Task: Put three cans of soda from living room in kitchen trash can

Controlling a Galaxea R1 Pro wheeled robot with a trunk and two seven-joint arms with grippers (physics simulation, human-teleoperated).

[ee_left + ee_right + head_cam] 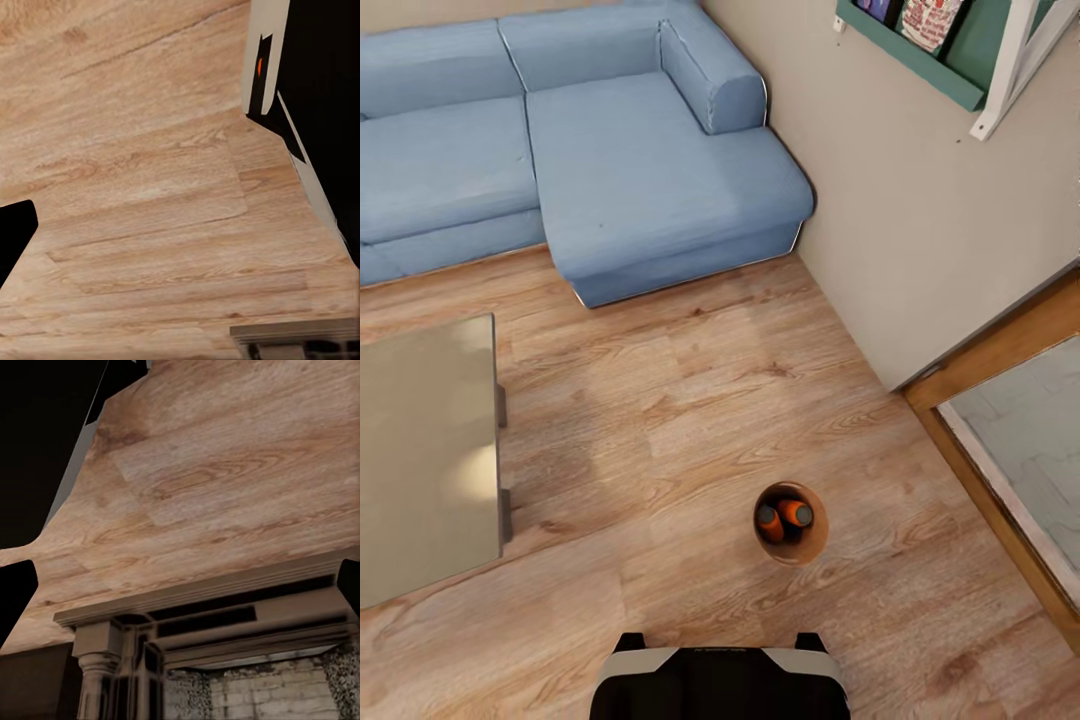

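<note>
The head view looks steeply down from high above the robot's base (720, 682), taking in the wood floor (690, 420), the blue sofa (610, 150) ahead and the low desk (420, 450) at left. The left wrist view sits close over the floor (135, 187), beside the robot's body (322, 90). The right wrist view faces across the floor (225, 472) toward the fireplace (225, 652). All three share the floor.

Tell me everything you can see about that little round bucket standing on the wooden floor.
The bucket is small and round, seen from above in the head view. Its inside looks tan-brown, like wood. It stands upright on the plank floor, just ahead of the robot's base, apart from the sofa and the low table. Inside lie two orange cans with grey tops, leaning side by side. Nothing else touches it.
</note>
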